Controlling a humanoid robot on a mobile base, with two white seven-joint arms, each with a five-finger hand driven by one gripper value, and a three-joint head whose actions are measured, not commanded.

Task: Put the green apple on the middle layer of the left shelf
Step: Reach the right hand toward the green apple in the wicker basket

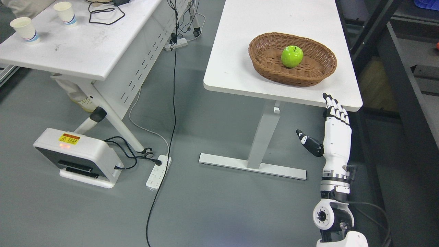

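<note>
Green apple (292,56): glossy, bright green, round, with a dark stem dimple on top, lying inside the oval brown wicker basket (274,72), its only content. The basket stands on the white desk (240,51) near the front right corner. Right robot hand (331,132): below the desk edge, fingers extended together, thumb spread aside, holding nothing.

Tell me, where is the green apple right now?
In the head view, the green apple lies inside the brown wicker basket on the right-hand white table, beyond the robot's open right hand.
</note>
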